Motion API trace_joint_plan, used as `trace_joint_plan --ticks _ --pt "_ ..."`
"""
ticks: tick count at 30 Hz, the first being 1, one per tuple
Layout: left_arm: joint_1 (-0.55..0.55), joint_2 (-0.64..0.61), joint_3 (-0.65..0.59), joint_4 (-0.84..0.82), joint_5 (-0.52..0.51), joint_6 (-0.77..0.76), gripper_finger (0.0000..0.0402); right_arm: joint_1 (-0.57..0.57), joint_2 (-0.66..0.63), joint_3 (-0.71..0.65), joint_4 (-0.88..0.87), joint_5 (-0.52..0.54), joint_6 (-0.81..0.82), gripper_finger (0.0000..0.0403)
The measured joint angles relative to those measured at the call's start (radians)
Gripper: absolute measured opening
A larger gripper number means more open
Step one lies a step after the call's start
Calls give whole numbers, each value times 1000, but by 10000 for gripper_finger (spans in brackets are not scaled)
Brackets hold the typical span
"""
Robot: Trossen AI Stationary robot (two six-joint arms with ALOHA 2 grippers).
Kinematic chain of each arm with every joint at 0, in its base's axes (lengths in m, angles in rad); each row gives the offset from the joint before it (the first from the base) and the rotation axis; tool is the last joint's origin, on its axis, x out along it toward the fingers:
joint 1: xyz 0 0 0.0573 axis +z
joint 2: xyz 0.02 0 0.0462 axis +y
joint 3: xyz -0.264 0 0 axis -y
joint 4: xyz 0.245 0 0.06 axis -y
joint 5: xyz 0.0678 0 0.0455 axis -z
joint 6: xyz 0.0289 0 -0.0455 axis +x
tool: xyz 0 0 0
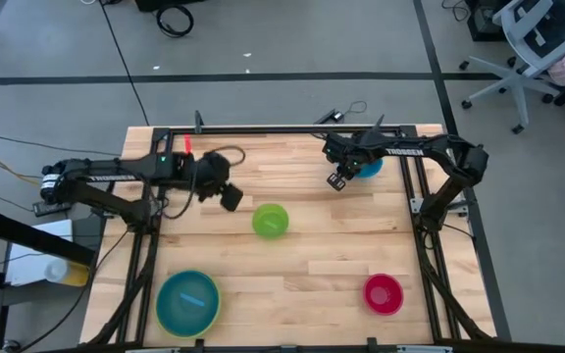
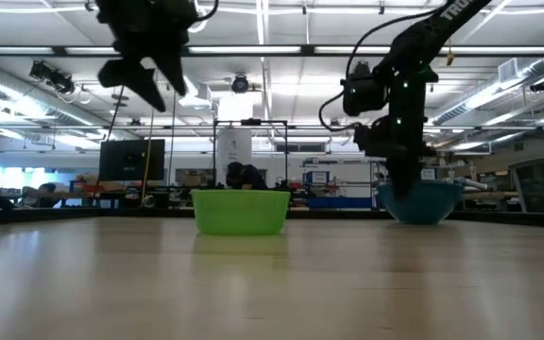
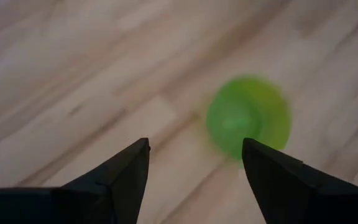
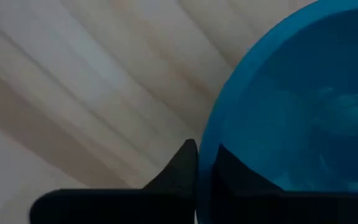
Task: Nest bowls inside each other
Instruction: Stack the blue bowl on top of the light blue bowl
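Note:
A teal-blue bowl (image 1: 369, 166) stands on its base at the table's far right, and my right gripper (image 4: 204, 154) is shut on its rim from above. The small green bowl (image 1: 271, 221) sits upright mid-table. My left gripper (image 1: 230, 197) hangs open well above the table, to the left of the green bowl (image 3: 248, 116), with nothing between its fingers. A large teal-green bowl (image 1: 162, 316) with a light blue bowl (image 1: 188, 300) inside it stands at the near left. The small red-pink bowl (image 1: 383, 293) stands at the near right. My right gripper has the teal-blue bowl's rim (image 4: 207, 134) on the side toward the table's left, one finger inside the bowl and one outside. The fingers point steeply down from above. The bowl stands upright with its base on the table (image 2: 421, 215).
A dark rail (image 1: 292, 128) runs along the table's far edge. Bare wood lies between the green bowl and the two near bowls. People and benches show in the room beyond the table (image 2: 244, 176).

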Motion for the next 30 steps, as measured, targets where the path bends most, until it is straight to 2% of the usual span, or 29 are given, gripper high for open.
trace_joint_plan --ticks 4,8,10,15,17,21,30 --pt "93 5 0 122 1 20 244 79 -27 49 -45 -16 -23 22" --pt "193 51 0 285 19 67 216 212 -44 174 -47 -77 -113 19" --pt "244 89 0 402 99 85 201 293 -40 229 -47 -59 -210 19" --pt "317 196 -1 669 388 92 174 461 -39 312 -7 61 -482 19" --pt "320 218 -1 740 444 105 171 487 -39 315 2 119 -526 19" --pt "319 222 -1 769 421 141 170 503 -39 312 -7 176 -543 19" --pt "324 263 -1 792 410 143 169 505 -39 311 42 183 -642 19"
